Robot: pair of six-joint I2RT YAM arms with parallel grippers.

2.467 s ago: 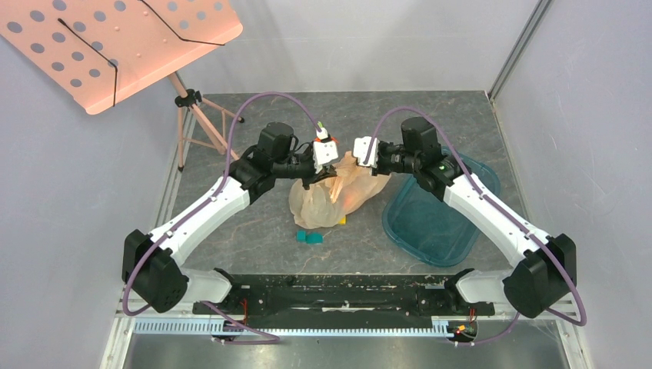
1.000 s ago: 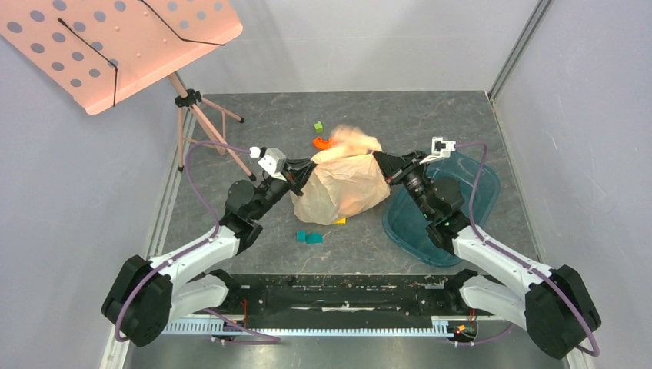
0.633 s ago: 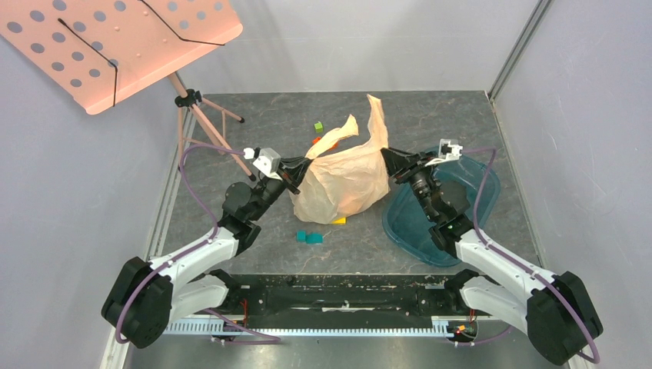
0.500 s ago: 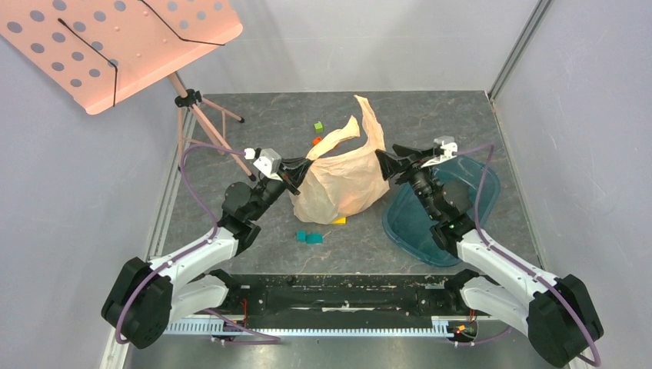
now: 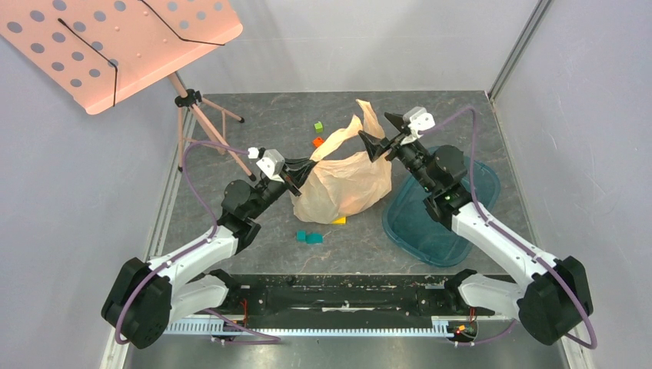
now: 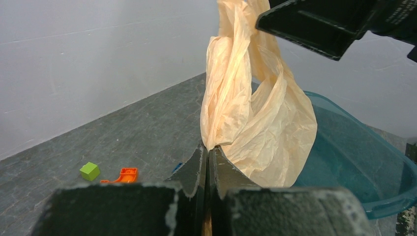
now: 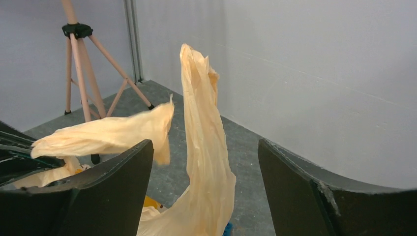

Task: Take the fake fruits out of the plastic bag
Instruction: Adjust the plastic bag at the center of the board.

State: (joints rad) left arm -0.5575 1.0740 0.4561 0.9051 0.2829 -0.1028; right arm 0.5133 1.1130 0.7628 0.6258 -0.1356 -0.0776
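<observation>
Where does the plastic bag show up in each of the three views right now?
Top external: the plastic bag sits mid-table, left of the teal tray, pinched by the left gripper.
Left wrist: the bag is at centre, rising from the closed jaws.
Right wrist: the bag is at centre and left, seen between the fingers of the open right gripper.
Shared landmark: the bag's tall upright handle.
</observation>
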